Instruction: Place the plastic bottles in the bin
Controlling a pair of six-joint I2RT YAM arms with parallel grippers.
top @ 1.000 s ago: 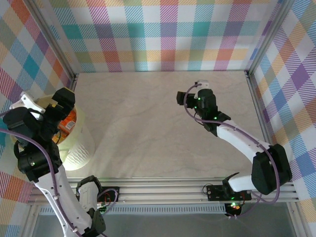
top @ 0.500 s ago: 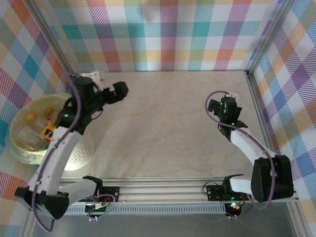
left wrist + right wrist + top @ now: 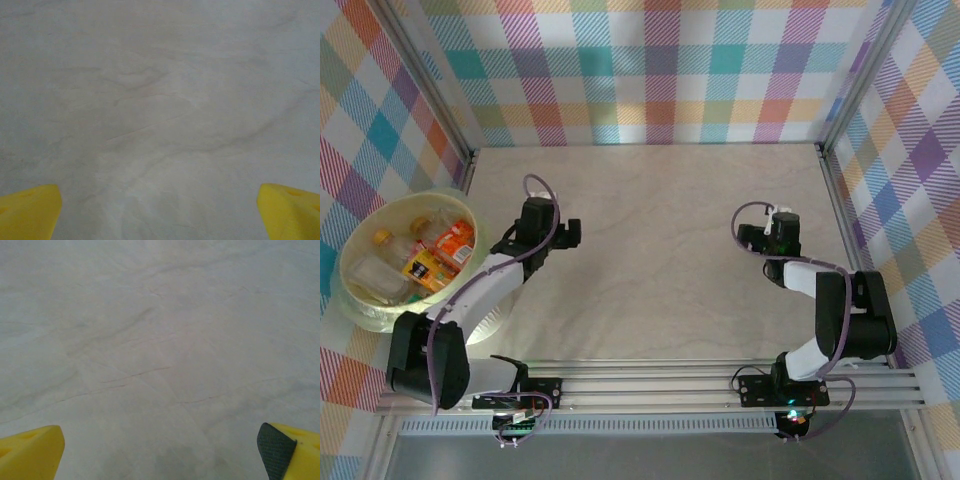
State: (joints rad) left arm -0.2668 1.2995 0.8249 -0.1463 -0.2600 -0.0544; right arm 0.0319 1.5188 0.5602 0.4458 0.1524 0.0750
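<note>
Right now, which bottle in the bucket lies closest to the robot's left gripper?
The orange-labelled bottle by the bin's right rim, nearest the left gripper; the yellow-labelled bottle and clear bottles lie farther left.

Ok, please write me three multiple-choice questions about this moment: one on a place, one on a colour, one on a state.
1. Where are the plastic bottles?
A) on the table
B) in the bin
C) in a gripper

2. What colour are the fingertips of the left gripper?
A) yellow
B) red
C) green

3. How is the left gripper?
A) shut on a bottle
B) shut, empty
C) open, empty

Answers:
1 B: all the bottles lie inside the bin's rim.
2 A: the left wrist view shows yellow tips.
3 C: the tips stand wide apart over bare table.
</note>
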